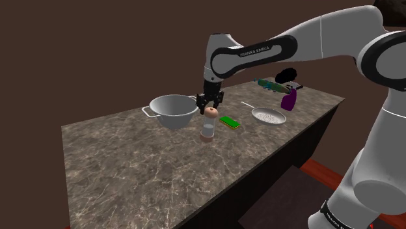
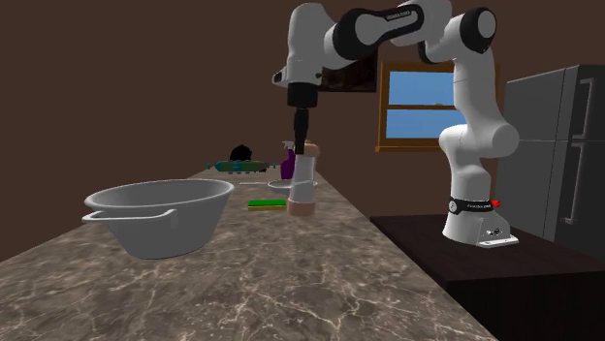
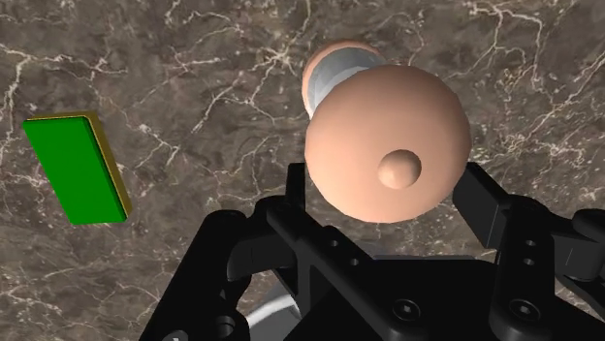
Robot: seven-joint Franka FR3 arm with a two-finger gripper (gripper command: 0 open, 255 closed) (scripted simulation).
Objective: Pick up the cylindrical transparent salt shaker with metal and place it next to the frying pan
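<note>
arm [image 1: 260,49] text: FRANKA EMIKA | gripper [image 1: 209,109] spread, fingers either side of shaker [image 1: 208,128] cap | shaker upright on counter [image 1: 130,162], 4 o'clock of bowl [image 1: 173,109] in shoulder view | second exterior view adds window [image 2: 419,107], fridge [image 2: 562,145]

Dim, flat light, walls [image 1: 97,52] dark. A window [image 2: 419,107] glows bright in the second exterior view's upper right; the table [image 1: 130,162] looks evenly lit.

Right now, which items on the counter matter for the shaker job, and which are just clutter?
Job: salt shaker, shallow long-handled pan.
Clutter: big handled bowl, green block, purple spray bottle, long green item.
</note>
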